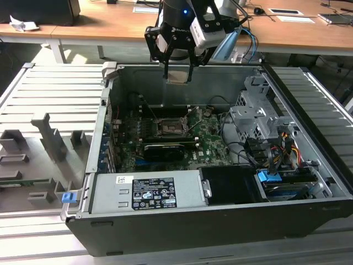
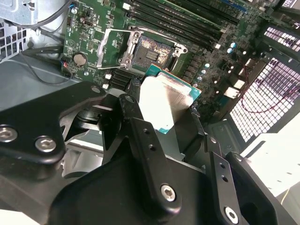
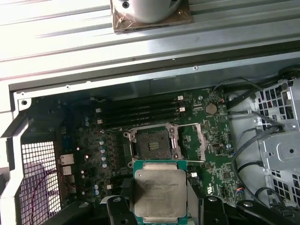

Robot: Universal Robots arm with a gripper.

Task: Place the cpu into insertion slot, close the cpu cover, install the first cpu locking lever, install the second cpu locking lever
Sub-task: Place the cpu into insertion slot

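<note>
Wooden desks [image 1: 110, 25] run along the back, and in front of them an open computer case [image 1: 165, 237] lies on a ribbed metal bench [image 1: 49, 94], so we're looking down onto the green board [image 1: 209, 143]. At the upper middle of the exterior view the gripper [image 1: 177, 70] hangs above the case's far wall. Its claw is clamped on the cpu [image 3: 159, 190], one finger on each opposite edge, with the chip flat and its silvery top facing the wrist cameras. The insertion slot [image 3: 151, 143] sits bare in the middle of the board, just beside the long memory slots [image 3: 140, 112], and the chip is well apart from it, up in the air. The cpu cover [image 2: 104, 47] stands flipped open off one side of the socket, so nothing blocks the way in. My read: this is step one, placing the chip, barely started, cover and both levers not done. Seating it looks fiddly, it'd need the chip squared to the socket and level, dropped in gently with no sideways shove, since those pins won't forgive a crooked landing
</note>
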